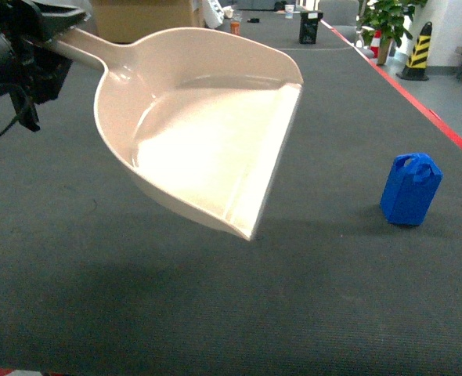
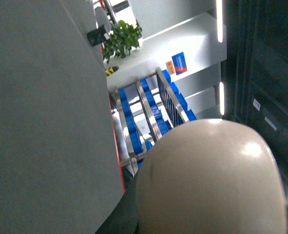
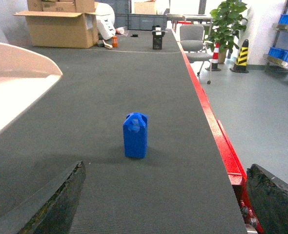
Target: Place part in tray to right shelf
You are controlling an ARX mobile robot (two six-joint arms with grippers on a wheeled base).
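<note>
The beige tray [image 1: 207,149] hangs tilted above the dark table, its flat lip toward the right. My left gripper [image 1: 47,27] is shut on its handle at the top left. In the left wrist view the tray's rounded back [image 2: 212,180] shows, hiding the jaws. The blue part [image 1: 410,189] stands upright on the table right of the tray, untouched. In the right wrist view the part [image 3: 135,135] is ahead of my right gripper [image 3: 166,170], which is open and holds nothing. The right shelf [image 3: 283,58], a steel rack with blue crates, is off the table's right side.
The red table edge [image 1: 427,110] runs along the right, with grey floor beyond. At the table's far end are a cardboard box [image 3: 61,27] and a black container [image 3: 157,38]. A chair [image 3: 193,41], a plant [image 3: 227,24] and a striped cone [image 3: 241,56] stand past it.
</note>
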